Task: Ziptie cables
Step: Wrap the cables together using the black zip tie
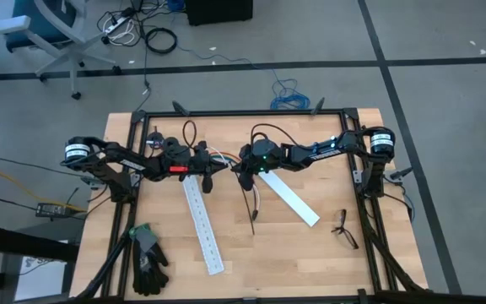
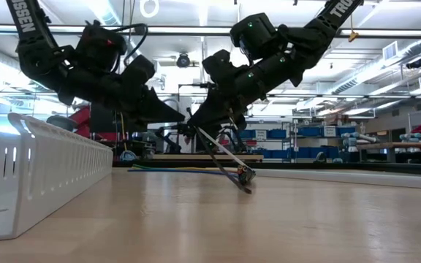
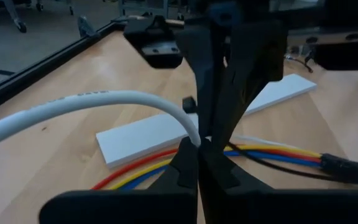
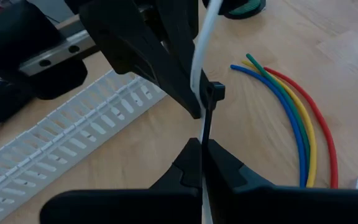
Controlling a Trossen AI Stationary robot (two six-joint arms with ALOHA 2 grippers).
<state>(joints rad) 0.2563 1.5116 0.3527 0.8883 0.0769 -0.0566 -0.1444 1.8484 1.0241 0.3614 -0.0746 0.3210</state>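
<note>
**Two grippers meet over the cables and ziptie at mid-table**

We see the cables lying on the wooden table near its centre: thin red, yellow, green and blue wires in a gentle curve, side by side. A white cable rises off the table and arcs up to where the two grippers meet.

The ziptie, a thin black strip, runs alongside that white cable, and its small square head sits against the cable. In the low view the strip slants down from the grippers, and its lower end touches the table.

The left gripper has its fingers closed together, pinching the white cable where it meets the ziptie. The right gripper is also closed, clamped on the ziptie strip just below the head. From above, both arms reach in from opposite sides, and their tips come together just above the table's middle.

Farther out, one white slotted strip lies just beside the left gripper, running toward the near edge. A second white strip lies under the right arm. A black glove rests at the near left corner, and dark spectacles lie toward the right edge. A blue cable is coiled on the floor beyond the table.
</note>
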